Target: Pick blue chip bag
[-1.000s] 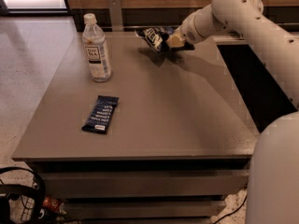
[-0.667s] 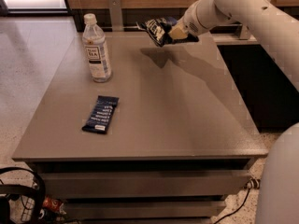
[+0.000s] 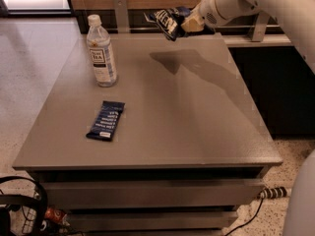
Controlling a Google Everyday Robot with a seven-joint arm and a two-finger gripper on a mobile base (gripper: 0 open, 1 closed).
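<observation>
Tool (image 3: 187, 23) is closed on one end of the blue chip bag (image 3: 166, 21), which I hold clear above the counter (image 3: 197, 122) at its far edge. I judge it lifted, since its shadow (image 3: 172, 63) lies separate beneath. The water bottle (image 3: 102, 53) and bar wrapper (image 3: 106, 120) rest well apart.

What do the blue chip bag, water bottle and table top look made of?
The blue chip bag, held by the gripper above the far edge of the table: crinkled glossy film, likely plastic or foil. The water bottle: clear plastic, see-through, white cap. The table: matte grey top with faint sheen, maybe laminate or paint; unsure.
</observation>
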